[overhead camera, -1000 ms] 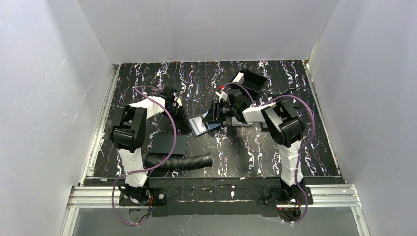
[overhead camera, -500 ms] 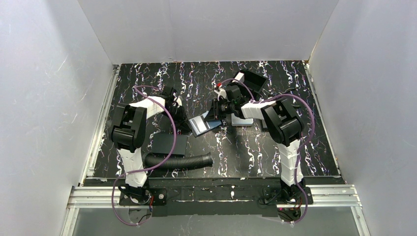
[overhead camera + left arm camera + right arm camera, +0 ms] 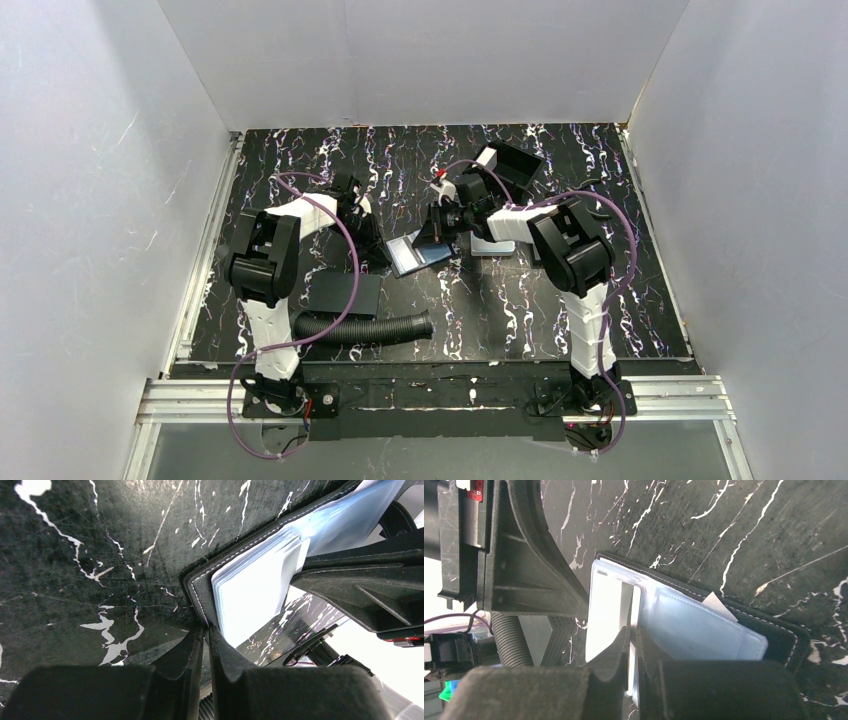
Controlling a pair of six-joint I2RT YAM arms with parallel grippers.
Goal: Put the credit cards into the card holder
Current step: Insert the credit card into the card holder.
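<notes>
The black card holder (image 3: 404, 264) lies open between the grippers, its clear sleeves facing up. In the left wrist view my left gripper (image 3: 205, 630) is shut on the holder's stitched black edge (image 3: 196, 587). In the right wrist view my right gripper (image 3: 633, 630) is shut on the edge of a pale whitish card (image 3: 606, 610) that lies at the mouth of the clear sleeves (image 3: 696, 627); the black cover (image 3: 785, 636) shows behind. In the top view the left gripper (image 3: 376, 244) and right gripper (image 3: 437, 232) meet at the holder. No blue card can be told apart.
A silver-grey case (image 3: 493, 246) lies just right of the right gripper. A flat black pad (image 3: 345, 292) and a black corrugated hose (image 3: 362, 328) lie in front of the left arm. A black open box (image 3: 512, 163) stands at the back.
The right gripper has just closed on the card. The left gripper has kept its grip.
</notes>
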